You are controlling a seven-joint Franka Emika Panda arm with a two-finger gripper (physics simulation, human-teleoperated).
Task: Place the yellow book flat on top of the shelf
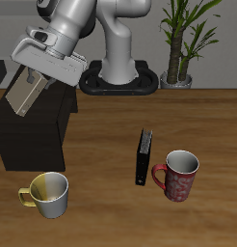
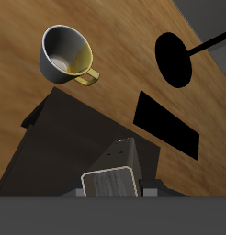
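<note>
My gripper is shut on the yellow book, a thin tan hardcover. I hold it tilted in the air, just above the flat top of the shelf, the low blackish-brown cabinet at the table's edge. In the wrist view the book hangs end-on between my fingers, greyish page edges showing. The shelf's dark top lies under it. Whether the book touches the shelf top I cannot tell.
A yellow-and-white mug stands in front of the shelf near the table's front edge; it also shows in the wrist view. A black book stands upright mid-table beside a red mug. A potted plant stands at the back.
</note>
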